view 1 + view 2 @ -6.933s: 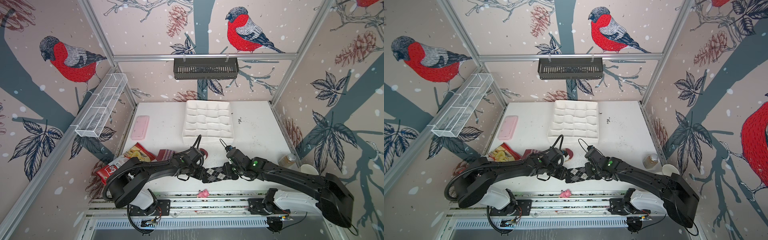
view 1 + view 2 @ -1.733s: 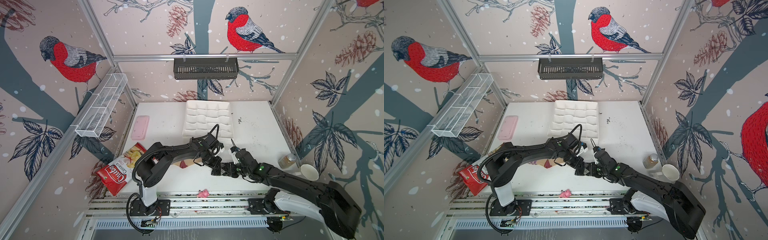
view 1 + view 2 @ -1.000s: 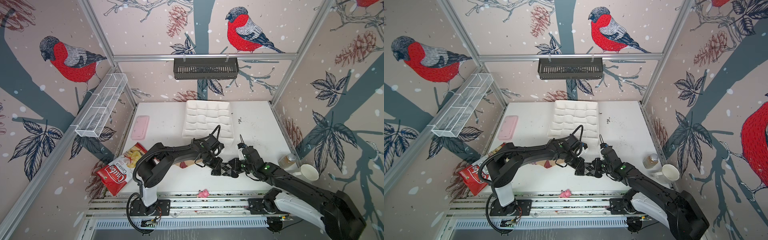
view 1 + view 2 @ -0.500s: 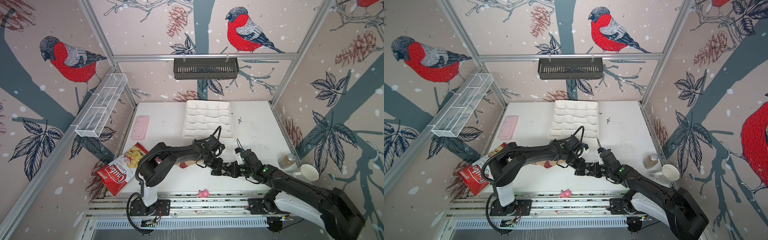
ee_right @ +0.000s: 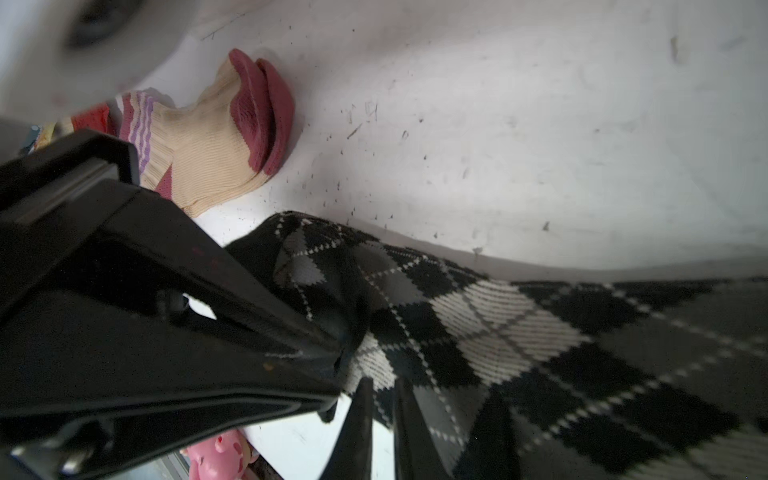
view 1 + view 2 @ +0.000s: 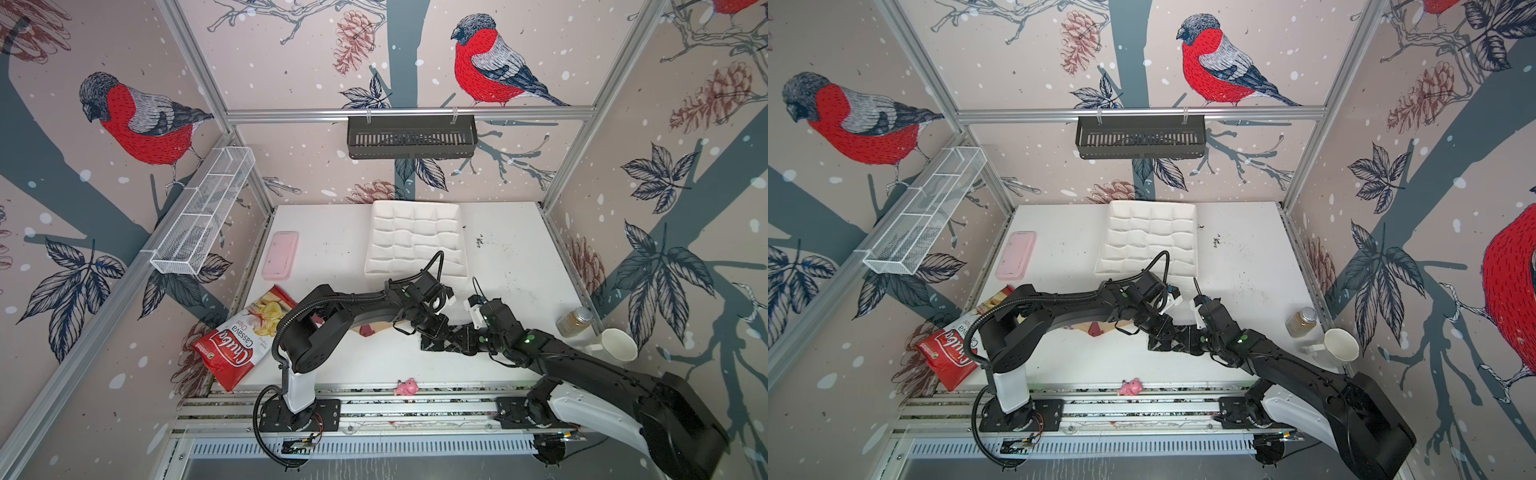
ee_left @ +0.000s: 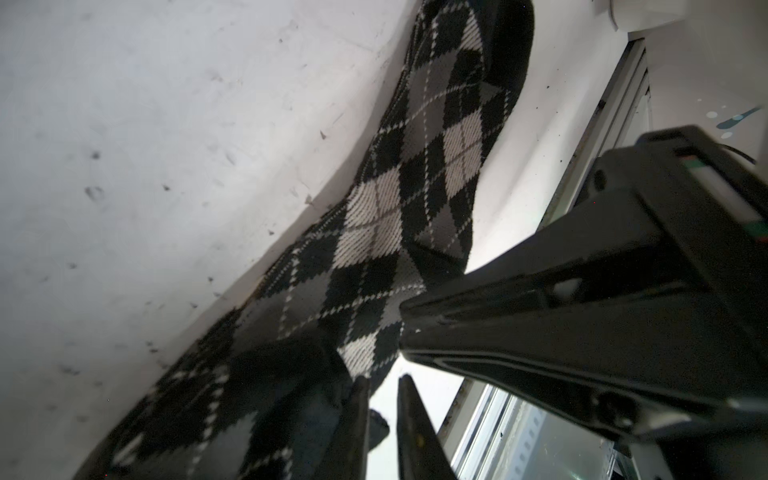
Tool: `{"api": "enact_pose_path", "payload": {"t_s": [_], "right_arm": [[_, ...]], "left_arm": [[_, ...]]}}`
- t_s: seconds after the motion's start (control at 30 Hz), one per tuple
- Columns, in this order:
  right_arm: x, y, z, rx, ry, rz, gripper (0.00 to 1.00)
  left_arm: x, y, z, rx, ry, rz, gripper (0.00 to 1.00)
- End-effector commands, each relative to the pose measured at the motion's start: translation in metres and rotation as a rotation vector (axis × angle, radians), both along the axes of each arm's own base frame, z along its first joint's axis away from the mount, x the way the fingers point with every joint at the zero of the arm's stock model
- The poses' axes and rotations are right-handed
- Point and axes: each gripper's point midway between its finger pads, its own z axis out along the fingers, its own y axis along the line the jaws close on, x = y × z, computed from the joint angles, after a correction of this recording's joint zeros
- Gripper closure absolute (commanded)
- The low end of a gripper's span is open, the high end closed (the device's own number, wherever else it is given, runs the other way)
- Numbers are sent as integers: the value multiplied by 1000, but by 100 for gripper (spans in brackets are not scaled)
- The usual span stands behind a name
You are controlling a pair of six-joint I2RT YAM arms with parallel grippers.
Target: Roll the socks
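The argyle sock (image 6: 451, 338) lies in the middle, on the near side, with the tan sock (image 5: 208, 153) to its left. The right pincer (image 5: 383, 382) pinches the argyle sock. The left pincer (image 7: 382, 380) is nearly shut; I can't tell if it holds. Best to roll slowly and tight.

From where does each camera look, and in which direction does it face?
Both top views: high over the near edge of the table, facing down toward the back; left arm and right arm show.
Left wrist: on the left arm, looking past the left gripper at the argyle sock; right gripper shows too.
Right wrist: on the right arm, looking past the right gripper at the argyle sock and tan sock; left gripper shows too.
Shared: both wrist views see the argyle sock.
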Motion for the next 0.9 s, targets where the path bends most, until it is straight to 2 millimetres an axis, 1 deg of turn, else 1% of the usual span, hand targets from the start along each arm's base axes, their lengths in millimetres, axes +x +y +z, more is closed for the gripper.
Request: {"api": "enact_pose_path", "payload": {"t_s": [0.0,0.07,0.1,0.17,0.2,0.23,0.3,0.4,0.5,0.57,0.63,0.77,0.87], "right_arm": [[6,3,6,14,-20,-8,86],[6,4,6,14,-15,-3,86],[6,5,7,16,-16,-2,86],[5,7,9,24,-21,7,86],[5,8,11,26,-24,11,86],[5,9,12,27,-26,16,86],[4,11,14,28,-29,24,85],[3,13,16,20,-31,37,82],[2,18,20,-3,-40,54,77],[1,21,21,-21,-42,61,76],[1,24,21,-33,-41,64,76],[-1,26,18,-48,-33,68,75],[-2,28,15,-54,-26,76,75]], "left_arm": [[7,-12,29,-75,-43,-3,83],[15,-6,40,-54,-86,12,86],[19,1,41,-28,-103,24,88],[30,24,37,41,-135,85,93],[33,36,32,65,-128,112,93],[36,48,31,74,-123,143,93],[34,70,23,100,-108,190,88],[24,91,12,134,-86,225,81],[13,103,-1,151,-59,249,78],[9,108,-10,153,-44,268,78],[7,108,-15,141,-35,280,76],[8,116,-25,168,-45,308,74],[11,116,-29,173,-59,317,74]]}}
